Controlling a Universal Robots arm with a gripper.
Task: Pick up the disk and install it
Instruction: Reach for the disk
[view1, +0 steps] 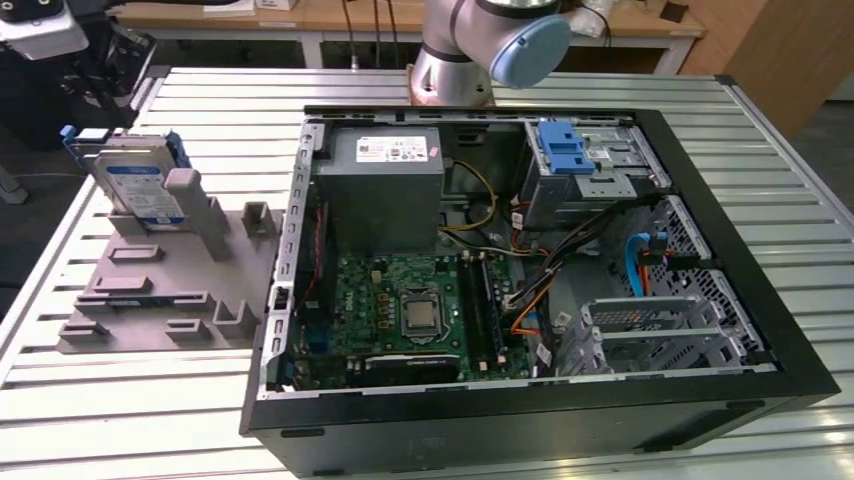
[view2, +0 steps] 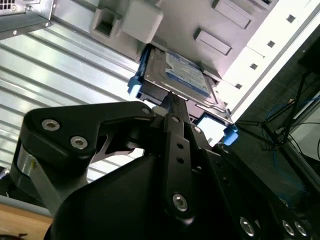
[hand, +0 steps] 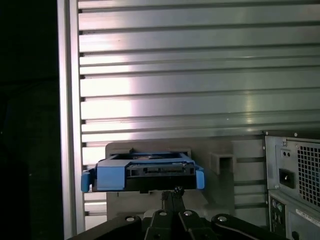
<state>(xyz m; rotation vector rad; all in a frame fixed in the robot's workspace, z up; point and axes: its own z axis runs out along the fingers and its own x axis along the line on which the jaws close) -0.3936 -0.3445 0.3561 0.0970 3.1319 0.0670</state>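
- The black pincer (hand: 171, 193) is narrow, its two tips drawn close together with nothing visibly clasped between them.
- In both wrist views the tips sit just at the near edge of the disk (hand: 145, 172), a flat silver-grey hard drive with a blue-and-white label and a blue plastic bracket along its edges. They may touch that edge, but the angle does not settle it.
- In the exterior view the disk (view1: 140, 185) stands upright, label facing out, in a slot of a grey moulded plastic stand (view1: 160, 290). It is at the far end of the stand, on the exterior view's left.
- The stand lies flat on the ribbed silver metal tabletop (view1: 134, 400), just beside the open black computer case (view1: 534, 435).
- The case lies on its side with its panel off. Inside are a green motherboard (view1: 400, 300), a big grey metal box with a white sticker (view1: 384, 190) and bundles of coloured cables.
- In the case's far corner, towards the exterior view's right, a blue plastic latch piece sits on a grey metal cage (view1: 577, 160), well apart from the disk.
- The arm's grey base joint with a light-blue cap (view1: 527, 50) rises behind the case at the tabletop's far side.
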